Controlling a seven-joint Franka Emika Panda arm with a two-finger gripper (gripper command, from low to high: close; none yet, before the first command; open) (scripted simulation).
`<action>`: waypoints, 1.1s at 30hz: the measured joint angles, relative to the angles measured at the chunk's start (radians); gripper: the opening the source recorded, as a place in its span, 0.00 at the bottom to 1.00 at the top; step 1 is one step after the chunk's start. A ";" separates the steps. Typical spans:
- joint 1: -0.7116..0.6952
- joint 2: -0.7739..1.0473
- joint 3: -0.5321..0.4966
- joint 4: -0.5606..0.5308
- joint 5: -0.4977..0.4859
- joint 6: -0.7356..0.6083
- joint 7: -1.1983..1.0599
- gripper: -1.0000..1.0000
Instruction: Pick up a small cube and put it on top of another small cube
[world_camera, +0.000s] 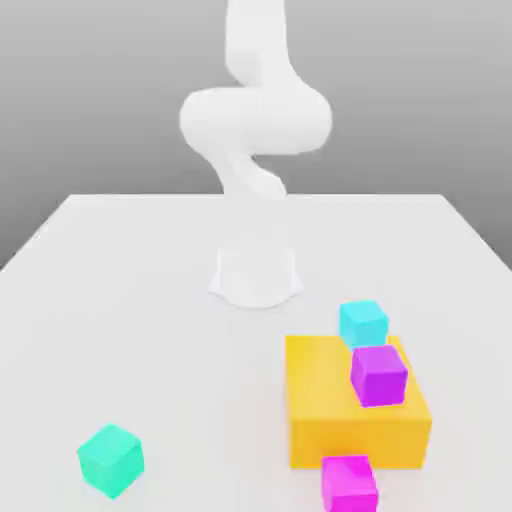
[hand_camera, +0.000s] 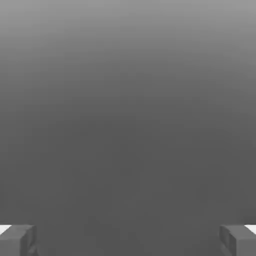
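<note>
The small magenta-pink cube (world_camera: 349, 485) rests on the table against the near side of a large orange block (world_camera: 330, 400), at the exterior view's lower right. The sky-cyan cube (world_camera: 362, 323) sits at the block's far edge; I cannot tell whether it stands on the block or just behind it. In the hand view my gripper (hand_camera: 128, 242) is open, its two grey fingertips (hand_camera: 17, 240) far apart with nothing between them and only plain grey background ahead. The white arm (world_camera: 255, 120) rises from its base (world_camera: 255, 275) at the table's middle.
A violet-purple cube (world_camera: 379, 375) sits on top of the orange block, near its right side. A teal-mint cube (world_camera: 110, 460) lies alone at the exterior view's lower left. The white table (world_camera: 120, 300) ends in edges at the far side and both flanks.
</note>
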 joint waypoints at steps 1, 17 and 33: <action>-0.002 0.039 0.009 -0.004 -0.004 0.014 0.007 0.50; 0.001 0.623 0.116 -0.065 -0.082 0.223 0.128 0.50; 0.086 1.154 0.091 -0.071 -0.143 0.488 0.215 0.00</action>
